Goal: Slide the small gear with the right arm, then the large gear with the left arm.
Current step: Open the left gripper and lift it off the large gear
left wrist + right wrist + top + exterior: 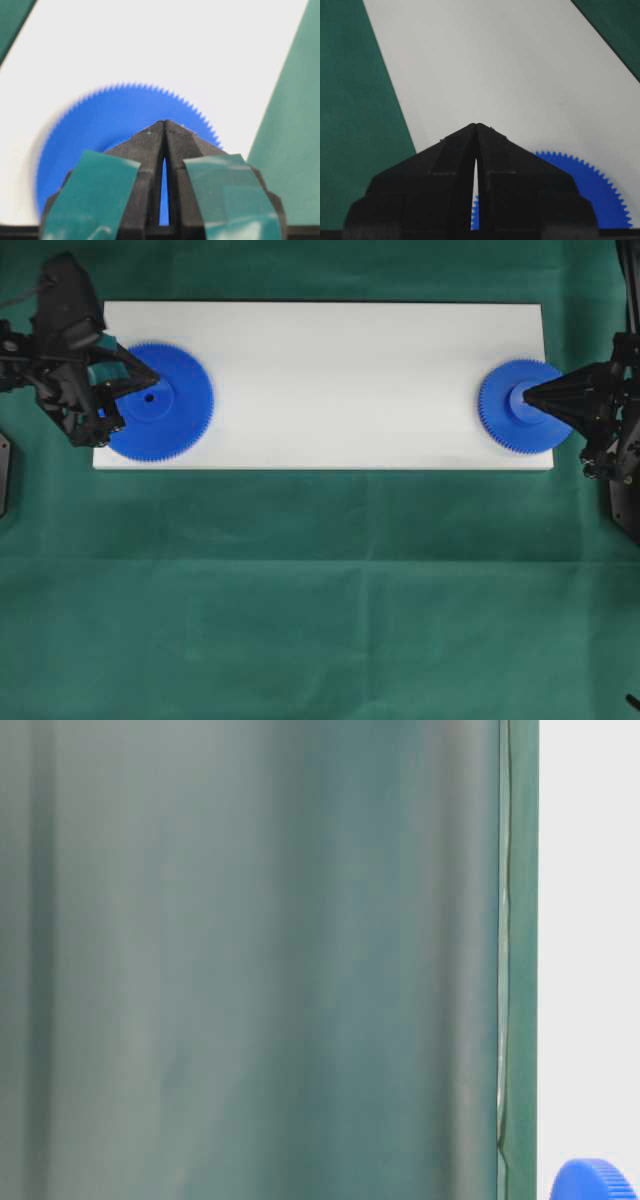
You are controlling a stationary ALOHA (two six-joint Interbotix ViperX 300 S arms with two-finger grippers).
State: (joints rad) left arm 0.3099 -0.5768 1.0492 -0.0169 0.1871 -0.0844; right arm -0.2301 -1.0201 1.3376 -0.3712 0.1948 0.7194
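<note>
Both grippers are pinched closed, empty: the right gripper (527, 396) tip hovers over the small gear (520, 406) hub. Left gripper (155, 379) (teal-taped) tip sits over the large gear (160, 401) on the white board (340, 380).

Two blue toothed gears look like smooth matt plastic: the large gear (160, 401) and the small gear (523, 405). Both lie on a smooth matt white board (330, 370). Around the board, green cloth (320, 590) shows soft creases. Glossy teal tape (90, 195) covers matt black fingers.
</note>
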